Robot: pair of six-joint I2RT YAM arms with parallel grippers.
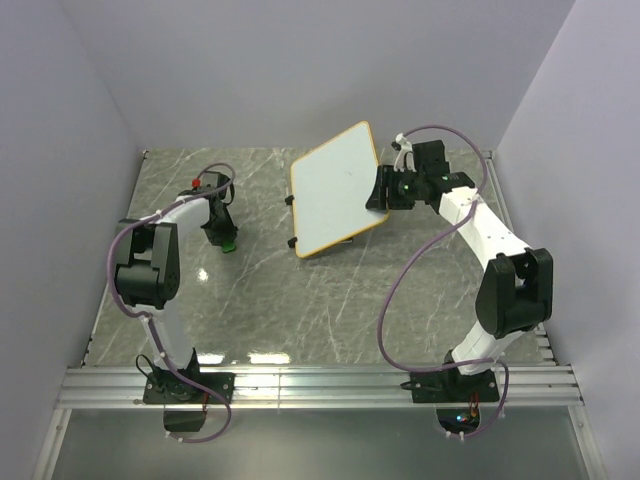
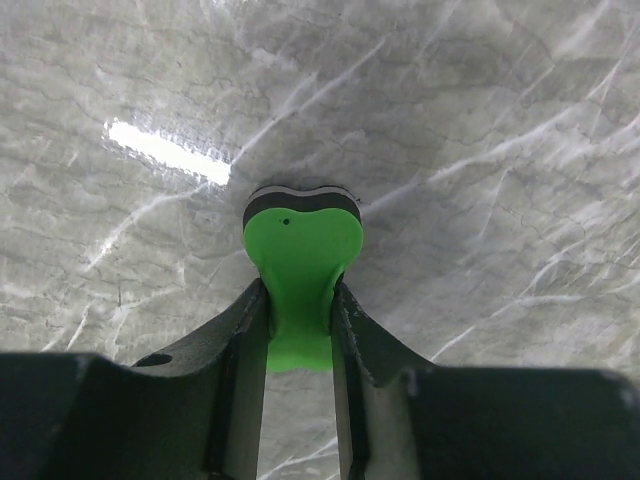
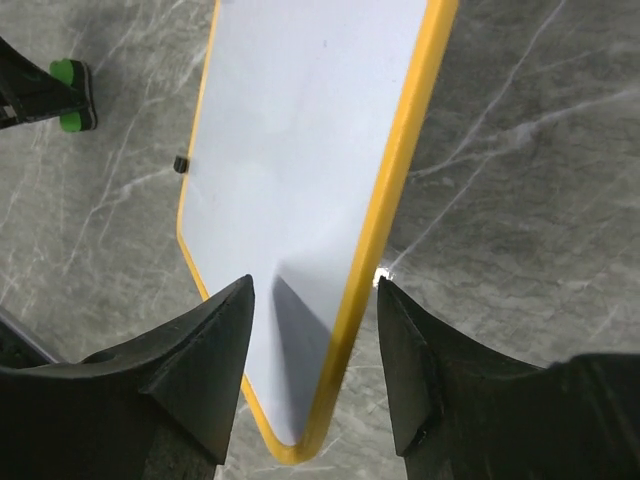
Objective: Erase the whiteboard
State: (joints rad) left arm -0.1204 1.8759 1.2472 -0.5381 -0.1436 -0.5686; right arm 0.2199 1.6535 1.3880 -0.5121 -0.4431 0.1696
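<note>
Grey marbled surface (image 1: 300, 300) fills the middle of the top view. The whiteboard (image 1: 335, 190) sits tilted at its far middle, with my right tool (image 1: 379, 190) at its right rim, likely letting go of it.

Left wrist: my left tool (image 2: 298, 300) is clamped on the green eraser (image 2: 300, 250), which rests on the surface, well apart from the board.

Right wrist: the tips straddle the board's rim, but I cannot tell whether they pinch it.

Your light is bright, even, from overhead. Glare streaks the glossy grey marble-patterned table (image 1: 300, 300) near its front edge and makes a white bar in your left wrist view, where the green plastic eraser (image 2: 300, 265) looks sharp. A soft shadow lies on the orange-rimmed white whiteboard (image 3: 300, 150).
</note>
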